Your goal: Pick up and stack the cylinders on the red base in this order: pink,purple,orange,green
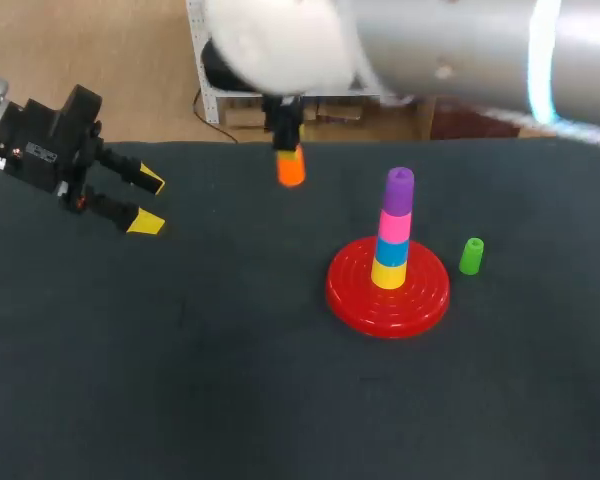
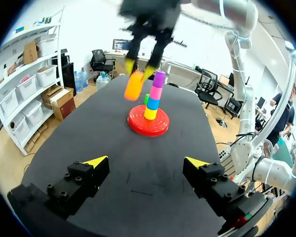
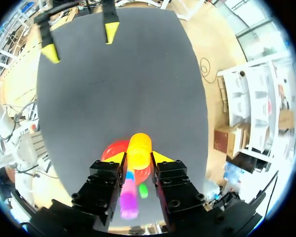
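Note:
The red base [image 1: 352,290] carries a stack of yellow, blue, pink and purple cylinders, the purple cylinder [image 1: 399,188] on top. An orange cylinder [image 1: 291,168] hangs in the air above the table's far edge, left of the stack, with my right gripper [image 1: 289,152] shut on it. In the right wrist view the orange cylinder [image 3: 138,150] sits between both fingers, the base [image 3: 111,149] and stack below. A green cylinder [image 1: 471,256] stands on the table just right of the base. My left gripper [image 1: 147,203] is open at the far left with nothing between its fingers.
Dark cloth covers the table [image 1: 180,380]. The right arm's silver link [image 1: 450,50] spans the top of the head view and hides part of the far edge. Bare cloth lies between the left gripper and the base.

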Motion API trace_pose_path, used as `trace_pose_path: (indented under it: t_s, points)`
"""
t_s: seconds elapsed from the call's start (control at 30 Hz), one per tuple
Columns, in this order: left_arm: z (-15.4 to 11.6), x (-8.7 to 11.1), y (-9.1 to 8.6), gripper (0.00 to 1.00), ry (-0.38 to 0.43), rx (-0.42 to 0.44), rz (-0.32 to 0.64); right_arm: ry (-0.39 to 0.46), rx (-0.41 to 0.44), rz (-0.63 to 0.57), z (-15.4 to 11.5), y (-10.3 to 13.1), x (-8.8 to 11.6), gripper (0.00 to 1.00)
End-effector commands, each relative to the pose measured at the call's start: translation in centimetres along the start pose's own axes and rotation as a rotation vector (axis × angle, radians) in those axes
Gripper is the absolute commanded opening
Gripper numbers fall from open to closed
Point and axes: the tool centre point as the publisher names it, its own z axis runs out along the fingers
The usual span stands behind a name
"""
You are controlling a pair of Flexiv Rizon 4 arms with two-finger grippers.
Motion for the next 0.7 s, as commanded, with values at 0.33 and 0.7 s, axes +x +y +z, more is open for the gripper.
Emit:
trace_pose_path:
  t_s: [0.33,0.7]
  points:
    - [0.0,0.2,0.0,1.0,-0.003,0.0,0.003,-0.193,0.074,0.202,-3.4,1.6,13.2,0.0]
    - [0.0,0.2,0.0,1.0,-0.003,0.0,0.003,-0.237,0.052,0.225,-3.7,0.4,12.9,0.0]
